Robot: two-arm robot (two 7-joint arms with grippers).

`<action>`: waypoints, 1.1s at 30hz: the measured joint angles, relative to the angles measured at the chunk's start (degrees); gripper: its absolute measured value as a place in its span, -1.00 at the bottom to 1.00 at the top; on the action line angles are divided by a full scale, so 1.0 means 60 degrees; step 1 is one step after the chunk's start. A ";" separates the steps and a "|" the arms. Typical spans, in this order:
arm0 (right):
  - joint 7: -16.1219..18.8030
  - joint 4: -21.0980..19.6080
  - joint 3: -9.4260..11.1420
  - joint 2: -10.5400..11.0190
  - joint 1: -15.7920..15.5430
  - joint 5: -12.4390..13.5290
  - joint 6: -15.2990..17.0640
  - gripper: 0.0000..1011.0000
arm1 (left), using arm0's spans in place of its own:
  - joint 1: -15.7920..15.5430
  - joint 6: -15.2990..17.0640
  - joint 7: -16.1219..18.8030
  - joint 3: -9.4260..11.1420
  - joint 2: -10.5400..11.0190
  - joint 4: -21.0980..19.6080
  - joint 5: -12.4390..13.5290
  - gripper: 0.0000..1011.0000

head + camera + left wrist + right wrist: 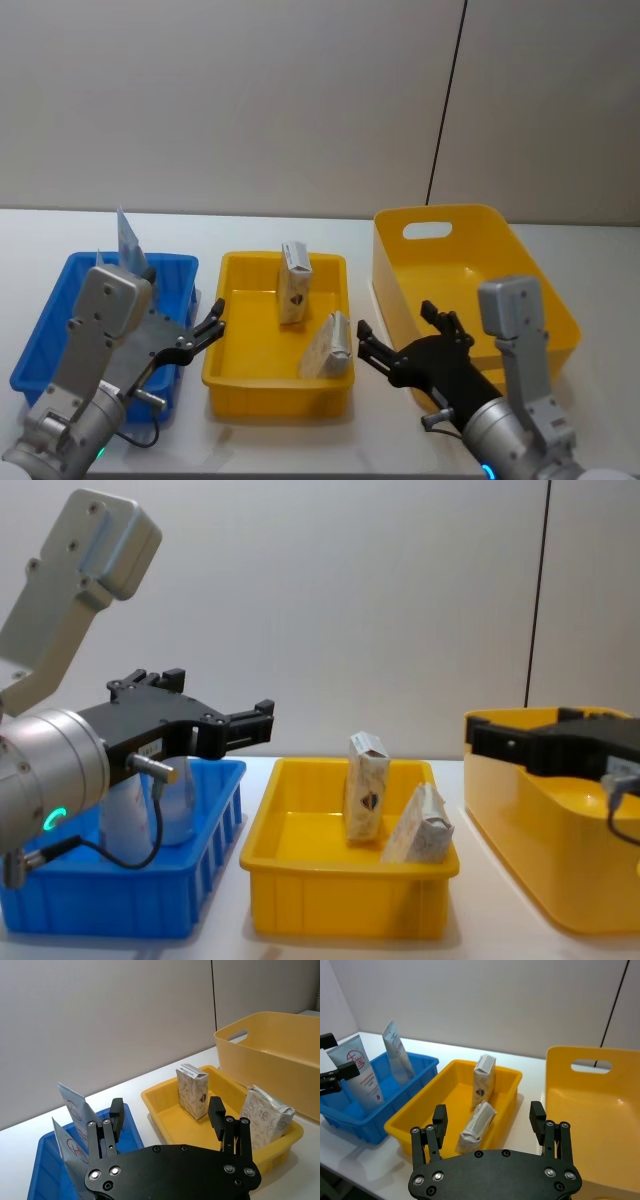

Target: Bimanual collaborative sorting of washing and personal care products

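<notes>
Frame left: blue bin holds two tubes, long axes near upright, crimped ends up. The left gripper is at its right edge, jaws wide. Centre yellow tray: upright carton, and leaning carton tilted rightward. Lower right: right gripper, jaws wide, before yellow tub.

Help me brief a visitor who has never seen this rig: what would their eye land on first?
Probably the middle yellow tray, which holds one upright carton and one tilted carton. To its left, white tubes stand in the blue bin, and a large yellow bin sits on the right. The left gripper and right gripper hover open on either side of the tray.
</notes>
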 joint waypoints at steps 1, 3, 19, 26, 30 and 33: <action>0.0000 0.0051 -0.0048 -0.0083 0.0075 0.0005 0.0146 0.99 | 0.0001 0.0000 0.0000 0.0000 0.0000 0.0000 0.0001 0.98; -0.0006 0.0122 -0.0083 -0.0159 0.0144 0.0010 0.0291 0.99 | 0.0000 0.0000 0.0000 0.0000 0.0000 0.0000 0.0001 0.98; -0.0396 0.1109 -0.0273 -0.1048 0.0927 0.0111 0.1668 0.99 | 0.0001 0.0000 0.0000 0.0000 0.0001 0.0000 0.0000 0.98; -0.0510 0.1750 -0.0392 -0.1363 0.1339 0.0054 0.2101 0.99 | 0.0000 0.0000 0.0000 0.0000 0.0000 0.0000 0.0000 0.98; -0.0524 0.2053 -0.0456 -0.1476 0.1552 -0.0008 0.2245 0.98 | 0.0001 0.0000 0.0000 0.0000 0.0000 0.0000 0.0000 0.98; -0.0529 0.2241 -0.0495 -0.1541 0.1662 -0.0057 0.2317 0.99 | 0.0000 0.0000 0.0000 0.0000 0.0000 0.0000 0.0000 0.98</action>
